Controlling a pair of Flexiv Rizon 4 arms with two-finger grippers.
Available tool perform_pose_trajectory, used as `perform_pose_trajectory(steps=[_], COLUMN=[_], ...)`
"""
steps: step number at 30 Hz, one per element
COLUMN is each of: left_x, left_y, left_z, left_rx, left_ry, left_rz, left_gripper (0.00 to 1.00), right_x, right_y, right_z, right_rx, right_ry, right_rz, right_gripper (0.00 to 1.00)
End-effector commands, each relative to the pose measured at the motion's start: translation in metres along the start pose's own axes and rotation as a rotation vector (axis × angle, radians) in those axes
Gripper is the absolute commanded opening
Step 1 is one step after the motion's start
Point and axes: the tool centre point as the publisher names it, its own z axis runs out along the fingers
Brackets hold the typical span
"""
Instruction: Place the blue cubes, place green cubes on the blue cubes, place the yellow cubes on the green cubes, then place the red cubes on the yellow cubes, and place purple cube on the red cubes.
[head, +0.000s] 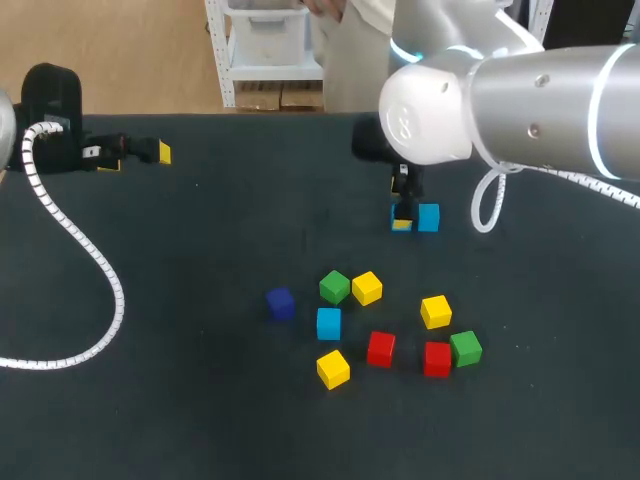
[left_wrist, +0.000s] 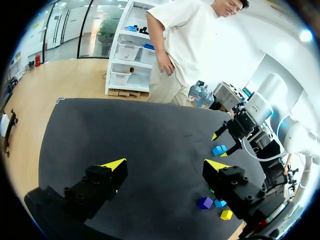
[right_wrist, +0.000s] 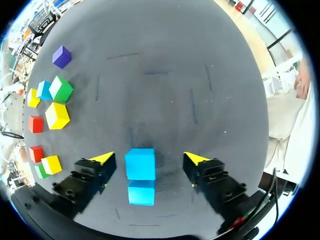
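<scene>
Head view: right gripper (head: 403, 212) low over two blue cubes (head: 428, 217) set side by side on counter (head: 200, 300); third blue cube (head: 328, 323) and purple cube (head: 280, 303) lie loose among the other colours.
Left wrist view: left gripper (left_wrist: 165, 167) spread, empty, well apart from the cubes.
Right wrist view: right gripper spread, straddling one of the blue pair without touching.
Progress: blue layer partly laid, nothing stacked.

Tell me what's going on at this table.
The right claw hangs open over two blue cubes set side by side at the far middle of the table. Its fingers straddle one cube without gripping it. The left claw is open and empty at the far left. The other cubes, among them the purple cube, lie loose nearer the front. Nothing is stacked yet.
</scene>
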Motion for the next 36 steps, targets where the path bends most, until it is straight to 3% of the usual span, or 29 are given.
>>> perform_pose_trajectory(steps=[1, 17, 36], left_x=[0.001, 0.001, 0.001], left_y=[0.001, 0.001, 0.001], left_z=[0.000, 0.000, 0.000], left_rx=[0.006, 0.006, 0.006], left_ry=[-0.004, -0.004, -0.004], left_rz=[0.001, 0.001, 0.001], left_gripper=[1.00, 1.00, 1.00], right_x=[0.004, 0.027, 0.085], right_y=[-0.005, -0.017, -0.015], right_z=[-0.014, -0.082, -0.151], right_rx=[0.000, 0.039, 0.157], right_ry=[-0.032, -0.257, -0.570], right_rz=[0.020, 0.197, 0.448], right_gripper=[1.00, 1.00, 1.00])
